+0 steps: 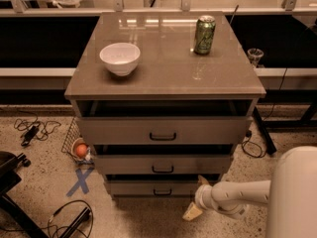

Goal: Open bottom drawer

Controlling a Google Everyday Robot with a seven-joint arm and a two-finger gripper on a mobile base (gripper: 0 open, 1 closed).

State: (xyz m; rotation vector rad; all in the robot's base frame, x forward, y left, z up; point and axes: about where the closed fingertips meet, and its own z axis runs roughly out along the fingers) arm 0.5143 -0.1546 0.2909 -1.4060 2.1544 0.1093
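- Pincer (197, 196) hangs low by the right end of the bottom drawer (130, 188), fingers spread, gripping nothing.
- Its black bar handle (162, 192) lies leftward, long axis horizontal.

Claw (196, 197) low beside bottom drawer's (148, 187) right end, arm (245, 192) cut off by right edge

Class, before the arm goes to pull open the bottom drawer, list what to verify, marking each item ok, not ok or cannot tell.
1. Lowest of the three fronts is the bottom drawer: ok.
2. Its handle shows unblocked: ok.
3. The gripper is low, right of the handle: ok.
4. The fingers are open: ok.
5. Fingers around the handle: not ok, apart from it.
6. The bowl and can sit back from the front edge: ok.
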